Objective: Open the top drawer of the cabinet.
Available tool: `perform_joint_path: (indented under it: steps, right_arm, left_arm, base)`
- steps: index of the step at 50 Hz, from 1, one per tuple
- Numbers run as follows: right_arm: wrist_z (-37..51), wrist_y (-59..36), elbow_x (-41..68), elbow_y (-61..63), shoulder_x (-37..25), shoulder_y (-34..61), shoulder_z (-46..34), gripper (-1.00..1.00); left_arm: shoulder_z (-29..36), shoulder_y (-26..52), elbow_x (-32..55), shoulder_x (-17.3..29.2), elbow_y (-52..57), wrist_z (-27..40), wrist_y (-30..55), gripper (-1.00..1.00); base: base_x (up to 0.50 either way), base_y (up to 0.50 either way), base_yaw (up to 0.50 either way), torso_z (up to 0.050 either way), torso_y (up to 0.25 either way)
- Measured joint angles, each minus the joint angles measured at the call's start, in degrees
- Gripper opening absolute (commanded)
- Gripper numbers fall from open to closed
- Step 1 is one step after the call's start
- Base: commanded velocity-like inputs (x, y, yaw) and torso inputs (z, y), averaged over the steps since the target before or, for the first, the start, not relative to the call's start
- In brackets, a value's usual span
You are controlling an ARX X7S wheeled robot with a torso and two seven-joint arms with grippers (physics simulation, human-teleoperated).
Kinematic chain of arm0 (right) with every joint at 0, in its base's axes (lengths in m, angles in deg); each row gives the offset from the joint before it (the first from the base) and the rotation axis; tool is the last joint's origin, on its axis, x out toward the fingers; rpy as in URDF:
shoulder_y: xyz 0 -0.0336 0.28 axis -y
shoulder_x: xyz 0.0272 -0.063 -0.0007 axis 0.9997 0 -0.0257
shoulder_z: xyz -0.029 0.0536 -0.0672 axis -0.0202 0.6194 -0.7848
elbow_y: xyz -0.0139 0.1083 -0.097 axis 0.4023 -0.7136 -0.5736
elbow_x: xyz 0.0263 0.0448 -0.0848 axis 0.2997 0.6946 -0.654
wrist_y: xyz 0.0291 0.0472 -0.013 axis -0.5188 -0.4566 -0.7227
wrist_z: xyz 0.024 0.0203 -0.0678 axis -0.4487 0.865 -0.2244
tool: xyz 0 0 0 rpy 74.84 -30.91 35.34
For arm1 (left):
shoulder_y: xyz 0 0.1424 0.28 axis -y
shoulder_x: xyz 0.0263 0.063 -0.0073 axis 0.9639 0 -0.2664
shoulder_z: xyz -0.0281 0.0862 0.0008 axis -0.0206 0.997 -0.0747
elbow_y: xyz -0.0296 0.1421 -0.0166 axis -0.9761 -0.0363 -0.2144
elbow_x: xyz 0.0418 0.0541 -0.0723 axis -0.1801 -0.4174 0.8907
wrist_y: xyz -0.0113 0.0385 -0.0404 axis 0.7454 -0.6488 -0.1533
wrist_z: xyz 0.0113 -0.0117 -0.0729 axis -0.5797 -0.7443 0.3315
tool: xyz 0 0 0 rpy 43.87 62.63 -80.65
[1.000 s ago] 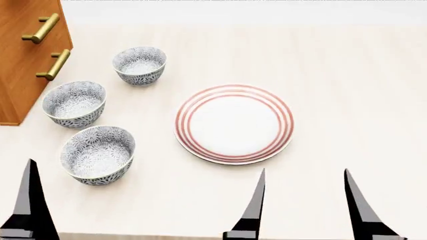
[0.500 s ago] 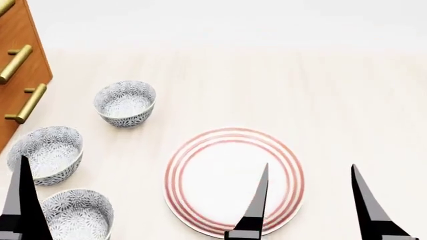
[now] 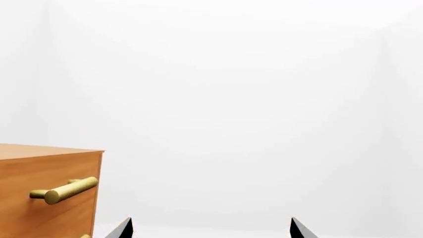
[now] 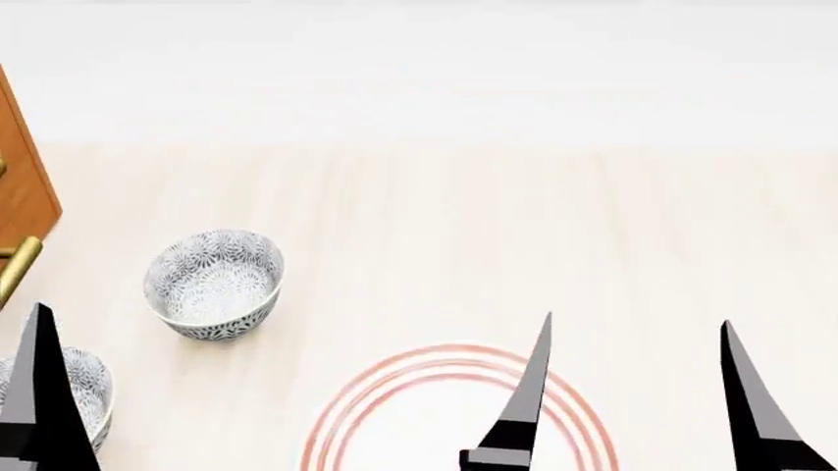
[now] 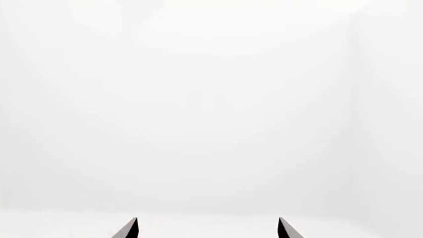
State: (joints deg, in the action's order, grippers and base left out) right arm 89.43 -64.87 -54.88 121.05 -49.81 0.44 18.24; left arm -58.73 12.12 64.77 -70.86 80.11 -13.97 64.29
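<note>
The cabinet (image 3: 39,193) is orange-brown wood with a lighter top. In the left wrist view it stands ahead and to one side. The top drawer (image 3: 26,173) sits just under that top, shut, with its brass bar handle (image 3: 66,189) sticking out. My left gripper (image 3: 210,229) is open and empty, well short of the handle and off to its side. In the head view only a strip of the cabinet (image 4: 20,186) and one lower brass handle (image 4: 14,270) show. My right gripper (image 4: 635,392) is open and empty; it faces only white wall in its wrist view (image 5: 208,229).
A patterned bowl (image 4: 214,283) stands on the pale wooden table (image 4: 524,216) near the cabinet. A second bowl (image 4: 78,392) sits partly behind my left finger (image 4: 39,402). A red-ringed white plate (image 4: 433,412) lies under my right gripper's left finger.
The head view has swung up: bowls and plate slid down the picture, one bowl dropped out of view, and the cabinet slid to the left edge. Both grippers stay open.
</note>
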Motion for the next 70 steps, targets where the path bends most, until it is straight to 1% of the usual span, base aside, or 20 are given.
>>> perform_joint_path:
  steps: [16,27,35,42,47,54,62,70]
  right_arm:
    - [1.47,-0.69,-1.85,1.02,-1.21,0.14,-1.16,1.0]
    - [1.99,-0.9,-1.62,1.22,-1.76,0.27,-1.47,1.0]
    - [2.38,-0.91,-1.26,1.31,-2.1,0.26,-1.46,1.0]
    - [2.58,0.22,0.16,1.28,-2.06,-0.19,-0.63,1.0]
    - [2.77,0.51,0.89,1.61,-2.18,-0.43,-0.13,1.0]
    - [2.94,1.0,1.83,2.05,-2.33,-0.66,0.38,1.0]
    - [3.12,1.37,2.61,2.55,-2.56,-0.79,0.65,1.0]
    - [3.3,1.66,3.11,2.92,-2.82,-0.82,0.64,1.0]
  left_arm:
    - [0.49,0.05,0.95,1.03,0.17,1.17,-0.31,1.0]
    - [1.19,-0.85,0.45,1.41,-1.45,1.21,-2.94,1.0]
    - [1.38,-0.36,1.01,2.02,-0.8,1.94,-2.01,1.0]
    - [3.21,0.4,-2.31,3.24,0.65,3.43,0.3,1.0]
    - [5.36,0.68,-5.97,4.53,2.26,4.36,2.05,1.0]
    - [7.08,1.55,-8.4,5.68,4.55,5.12,5.03,1.0]
    - [8.93,3.88,-8.71,7.26,6.68,6.67,8.3,1.0]
    - [12.68,7.67,-5.68,12.13,7.69,12.47,9.94,1.0]
  base:
    - [0.0,0.5,0.0,0.0,0.0]
    - [0.0,0.5,0.0,0.0,0.0]
    - [0.0,0.5,0.0,0.0,0.0]
    - [0.01,0.0,0.0,0.0,0.0]
    - [0.0,0.0,0.0,0.05,0.0]
    - [0.0,0.0,0.0,0.05,0.0]
    - [0.0,0.0,0.0,0.05,0.0]
    - [0.0,0.0,0.0,0.05,0.0]
